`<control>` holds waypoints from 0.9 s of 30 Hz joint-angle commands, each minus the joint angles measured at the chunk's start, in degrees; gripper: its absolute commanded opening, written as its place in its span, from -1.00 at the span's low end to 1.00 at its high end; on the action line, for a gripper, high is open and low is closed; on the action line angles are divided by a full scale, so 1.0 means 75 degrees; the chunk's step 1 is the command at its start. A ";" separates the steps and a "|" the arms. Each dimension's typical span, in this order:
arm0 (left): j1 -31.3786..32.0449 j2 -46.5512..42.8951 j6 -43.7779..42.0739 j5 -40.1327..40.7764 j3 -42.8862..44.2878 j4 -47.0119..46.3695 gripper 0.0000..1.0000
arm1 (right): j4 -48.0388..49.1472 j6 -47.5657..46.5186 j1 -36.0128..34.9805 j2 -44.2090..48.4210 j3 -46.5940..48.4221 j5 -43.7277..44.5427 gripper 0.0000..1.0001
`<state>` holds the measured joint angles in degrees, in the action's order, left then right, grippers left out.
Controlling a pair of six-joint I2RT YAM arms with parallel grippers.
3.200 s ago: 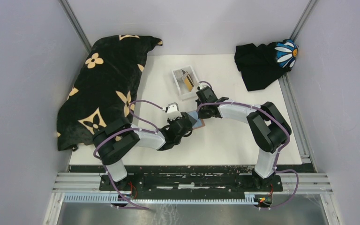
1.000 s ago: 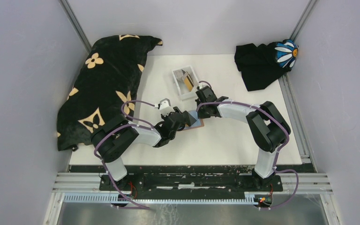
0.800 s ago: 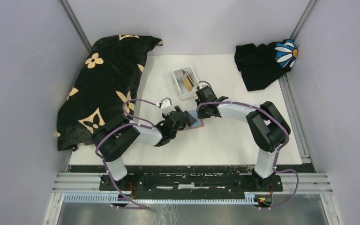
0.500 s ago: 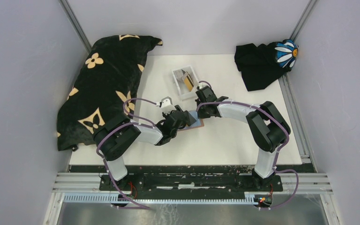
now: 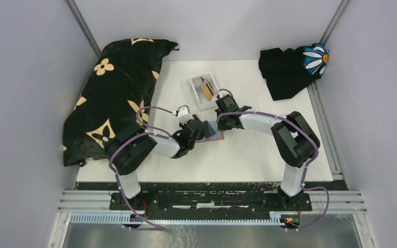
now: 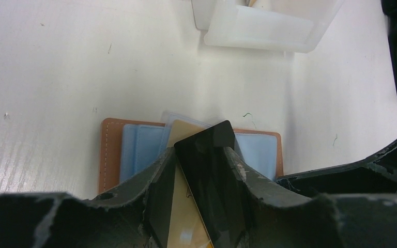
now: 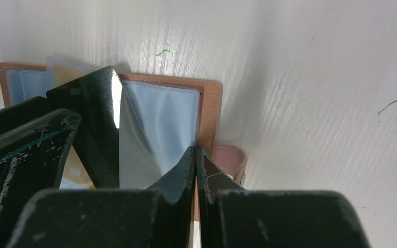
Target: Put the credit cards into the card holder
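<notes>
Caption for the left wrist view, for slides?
Left tool is open around a black card over the open tan card holder, a gold card just beneath.

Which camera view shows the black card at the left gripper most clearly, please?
The left wrist view: the black card sits between the left gripper's open fingers, its corner over the open card holder. The right wrist view catches only part of its glossy face at the left; the top external view shows part of it, small, between the grippers.
</notes>
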<state>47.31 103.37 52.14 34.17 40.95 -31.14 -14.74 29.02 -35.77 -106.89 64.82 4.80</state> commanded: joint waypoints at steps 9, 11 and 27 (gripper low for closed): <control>-0.0045 0.0026 -0.0482 -0.0127 -0.0493 -0.1172 -0.28 | -0.0017 -0.0037 -0.0096 -0.0816 -0.0224 -0.0180 -0.89; -0.0044 0.0060 -0.0423 -0.0127 -0.0624 -0.1409 -0.30 | -0.0005 -0.0025 -0.0097 -0.0830 -0.0223 -0.0194 -0.89; -0.0038 0.0415 -0.0589 -0.0467 -0.1116 -0.3156 -0.43 | 0.0067 0.0010 -0.0098 -0.0887 -0.0291 -0.0183 -0.90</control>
<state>46.94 105.38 50.94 32.58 33.32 -48.29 -14.70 29.02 -35.77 -106.98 64.84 4.80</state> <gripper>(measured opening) 0.314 0.057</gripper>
